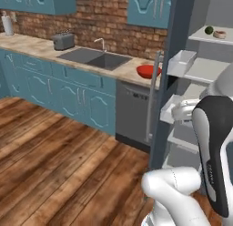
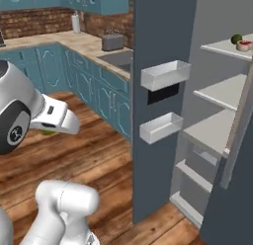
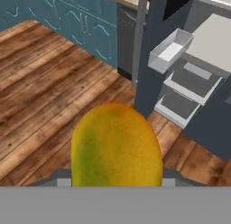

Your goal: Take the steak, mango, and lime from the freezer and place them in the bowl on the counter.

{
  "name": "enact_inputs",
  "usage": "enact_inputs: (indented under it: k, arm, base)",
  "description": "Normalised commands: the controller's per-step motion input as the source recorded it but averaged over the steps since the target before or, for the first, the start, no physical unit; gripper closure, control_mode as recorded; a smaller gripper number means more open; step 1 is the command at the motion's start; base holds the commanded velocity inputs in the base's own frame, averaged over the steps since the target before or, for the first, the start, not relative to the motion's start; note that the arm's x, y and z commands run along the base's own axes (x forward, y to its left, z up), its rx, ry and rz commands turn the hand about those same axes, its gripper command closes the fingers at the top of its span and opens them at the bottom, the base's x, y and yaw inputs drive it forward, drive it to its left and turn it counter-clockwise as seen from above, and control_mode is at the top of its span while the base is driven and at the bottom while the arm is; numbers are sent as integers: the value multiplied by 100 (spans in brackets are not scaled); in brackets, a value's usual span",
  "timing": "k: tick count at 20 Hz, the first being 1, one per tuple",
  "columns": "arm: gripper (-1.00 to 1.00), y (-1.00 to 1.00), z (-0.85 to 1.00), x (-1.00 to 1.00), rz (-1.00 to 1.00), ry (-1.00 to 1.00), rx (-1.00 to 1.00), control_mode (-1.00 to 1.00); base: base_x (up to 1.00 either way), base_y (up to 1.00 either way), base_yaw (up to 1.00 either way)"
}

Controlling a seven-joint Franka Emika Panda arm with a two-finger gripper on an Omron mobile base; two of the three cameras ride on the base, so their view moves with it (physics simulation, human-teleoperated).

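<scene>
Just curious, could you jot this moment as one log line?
pincer: shut on mango | lime, steak: freezer shelf | bowl: counter

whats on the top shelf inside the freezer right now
On the light grey top shelf sit the small dark green lime and the flat red steak with its pale fat rim. The shelf's back part is out of frame.

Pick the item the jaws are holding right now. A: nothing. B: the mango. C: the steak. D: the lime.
B: in the hand view the yellow-green mango sits right between the jaws, while the lime and steak lie on the upper freezer shelf.
</scene>
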Motion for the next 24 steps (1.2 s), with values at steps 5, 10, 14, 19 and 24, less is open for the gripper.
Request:
enact_inputs:
  k: [5,10,14,19,24]
  arm:
    - [100,0,0,0,0,0,0,100]
    - [100,0,0,0,0,0,0,100]
    - [100,0,0,0,0,0,0,100]
    - [100,0,0,0,0,0,0,100]
    - [100,0,0,0,0,0,0,100]
  base:
    - [89,100,4]
    - [100,100,0]
    - [74,77,-40]
    - [61,65,-57]
    - [64,47,-65]
